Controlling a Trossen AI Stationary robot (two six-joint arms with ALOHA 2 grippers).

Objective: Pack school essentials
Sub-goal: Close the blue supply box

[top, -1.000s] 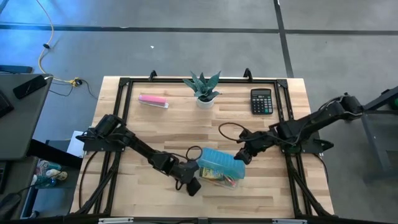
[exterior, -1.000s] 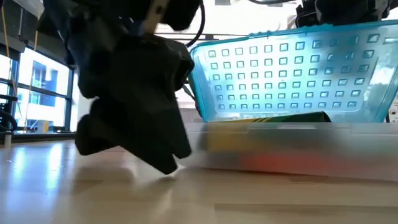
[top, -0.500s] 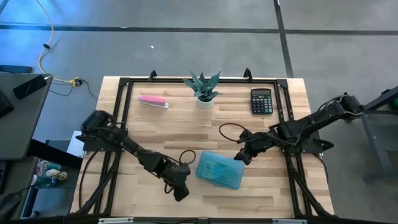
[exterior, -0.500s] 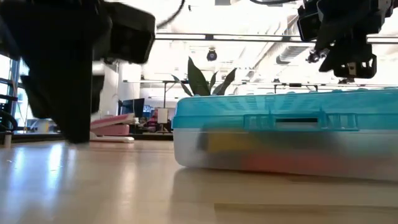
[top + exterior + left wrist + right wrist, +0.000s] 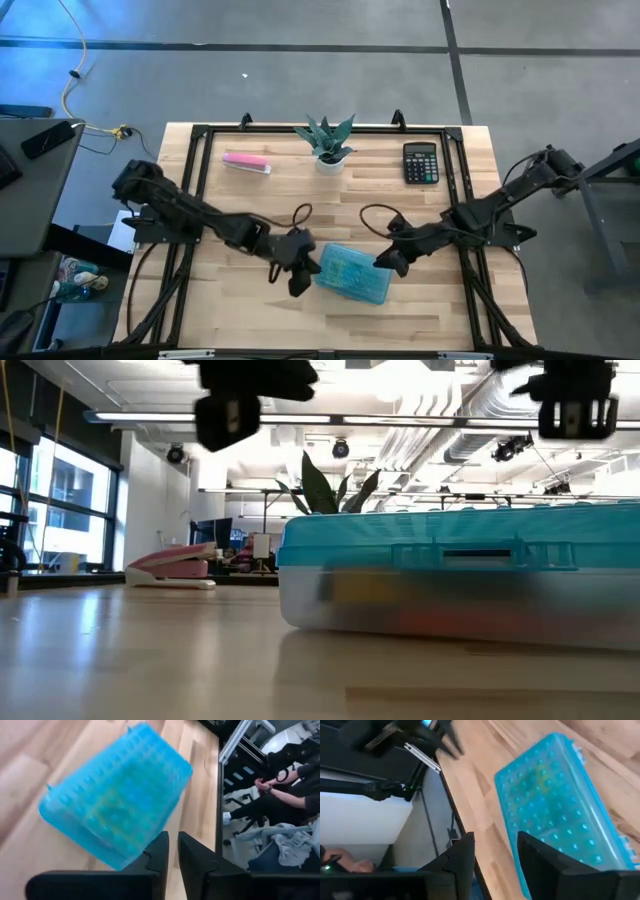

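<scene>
While the lid lies flat on the case, the scene is set out as follows.

Case: a translucent blue plastic pencil case with a dimpled lid is seen lying closed on the light wooden table, between the two grippers.
Contents: yellow and orange-red shapes are made out through the clear lower wall in the low view; what each one is cannot be told.
Long axis: the case's long side is laid at a slant across the table, one short end turned toward the left gripper, the other toward the right gripper.
Latch side: the lid's front clasp is faced toward the low camera.
Left gripper: the left gripper is held just beside the case's near end and raised off the table; its fingers are drawn close, a narrow gap left between them, and nothing is held.
Right gripper: the right gripper is held above the case's other end; its fingers are parted and nothing is held.
Beyond the grippers: a pink and white stapler, a small potted green plant and a black calculator are set along the far edge, well apart from the case.
In the way: nothing is set between either gripper and the case.
Room: a seated person's hand and dark sleeve are seen past the table edge.
</scene>
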